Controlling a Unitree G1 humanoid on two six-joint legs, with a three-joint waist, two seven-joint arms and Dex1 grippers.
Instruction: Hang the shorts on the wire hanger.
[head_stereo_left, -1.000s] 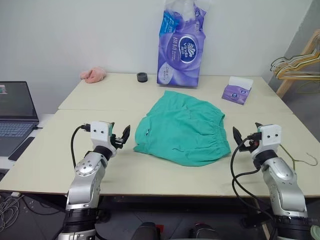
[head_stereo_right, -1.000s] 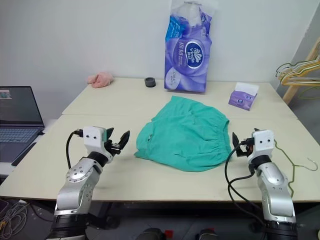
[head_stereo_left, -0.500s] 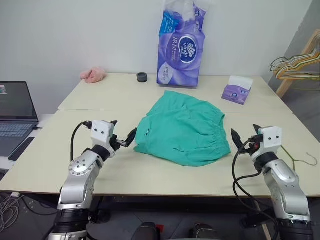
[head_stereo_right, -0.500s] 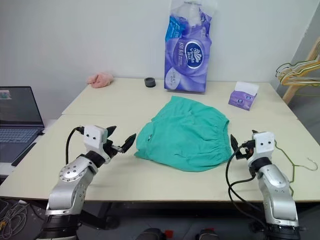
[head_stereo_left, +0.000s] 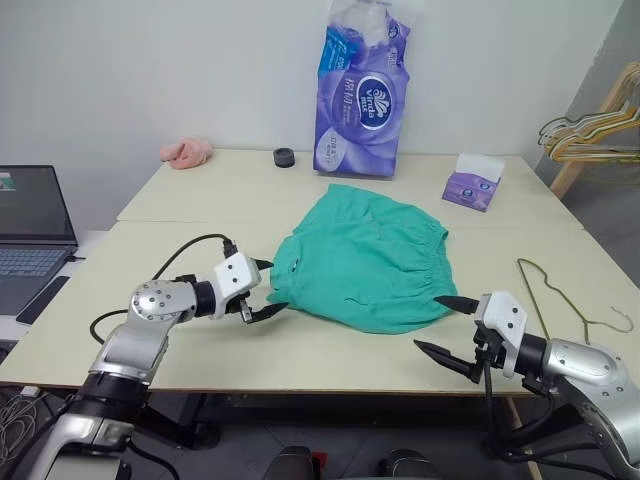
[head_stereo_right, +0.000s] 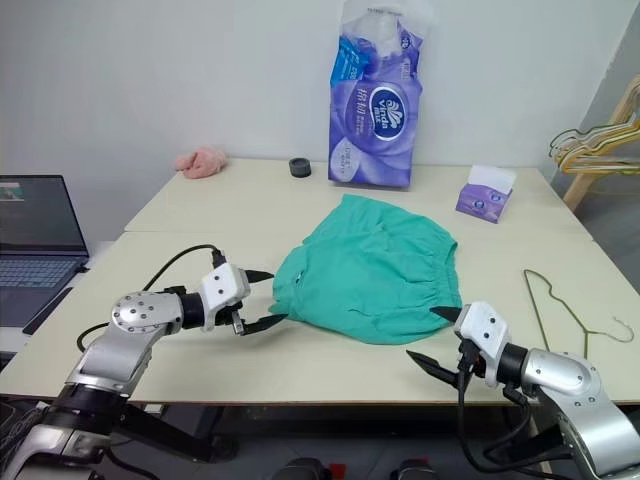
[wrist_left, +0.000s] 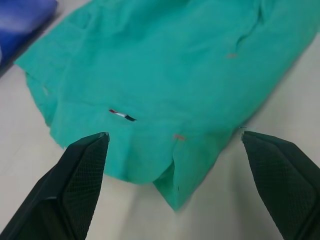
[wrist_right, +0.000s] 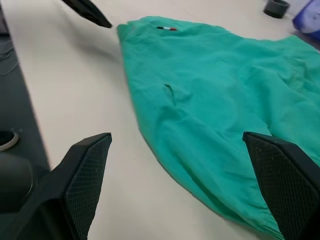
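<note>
The teal-green shorts (head_stereo_left: 365, 260) lie flat in the middle of the table (head_stereo_left: 140, 300), waistband toward the right. My left gripper (head_stereo_left: 278, 285) is open and points at the shorts' left hem, its fingertips just off the fabric. In the left wrist view that hem corner with a small white mark lies between the fingers (wrist_left: 82, 170). My right gripper (head_stereo_left: 427, 321) hangs open near the table's front edge, pointing at the waistband's near right corner. The wire hanger (head_stereo_left: 566, 294) lies flat on the table to the right of the shorts, hook toward the right edge.
A tall purple tissue pack (head_stereo_left: 362, 90) stands at the back, with a small purple tissue box (head_stereo_left: 472, 180) to its right. A black ring (head_stereo_left: 285, 155) and a pink cloth (head_stereo_left: 187, 150) lie at the back left. A laptop (head_stereo_left: 30, 230) sits left of the table, and more hangers (head_stereo_left: 590, 130) hang at the right.
Both arms swung their grippers inward toward the shorts. The left one opened wider at the left hem. The right one drew back and left toward the front edge, uncovering the hanger.
</note>
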